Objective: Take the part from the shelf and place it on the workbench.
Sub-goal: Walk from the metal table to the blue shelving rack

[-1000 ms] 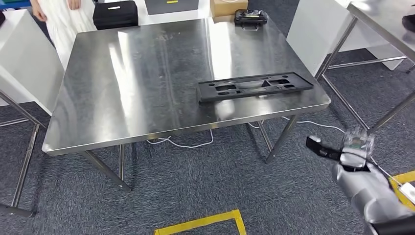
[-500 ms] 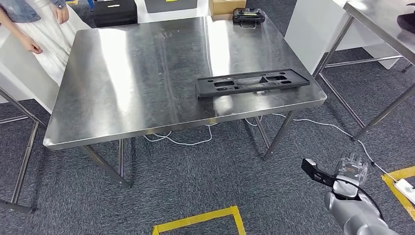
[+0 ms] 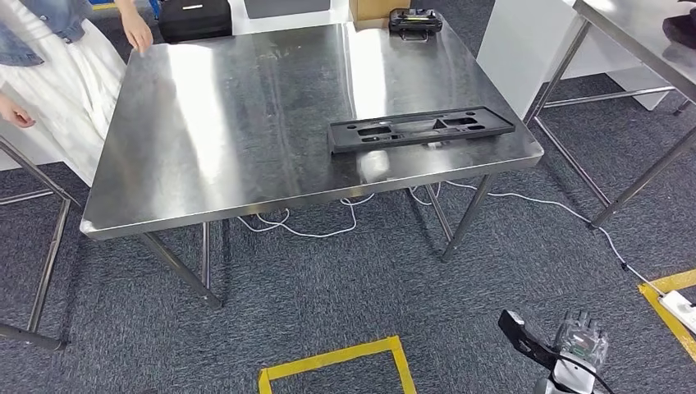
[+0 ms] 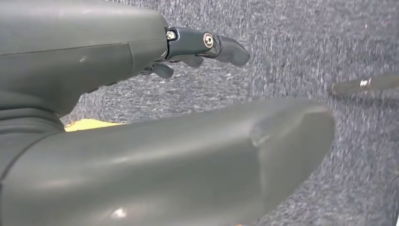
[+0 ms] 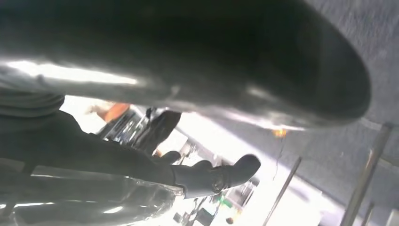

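Grey carpet is spreading under a stainless-steel table [image 3: 246, 148], with yellow floor tape [image 3: 332, 361] marking a box in front of it and a white cable [image 3: 312, 232] trailing beneath; a second steel table [image 3: 632, 33] is standing off to the right, and a person in a white skirt [image 3: 57, 66] is standing at the far left corner, one hand resting at the table edge. Lying flat near the front right corner of the table is the part, a long black plastic bracket [image 3: 420, 130], apart from both robot hands; a small black device [image 3: 414, 20] is sitting at the far edge. Hanging low over the carpet at the bottom right, the right robot hand [image 3: 566, 349] is holding nothing, its fingers apart and the dark thumb sticking out to the side. Seen from its wrist camera, the left robot hand [image 4: 188, 52] is likewise holding nothing, its fingers loosely spread above the carpet. Judging by this, the placing step is looking complete, with the part already resting on the table; the next move is probably calling for turning back toward the shelf for another part, keeping both arms well away from the person nearby.
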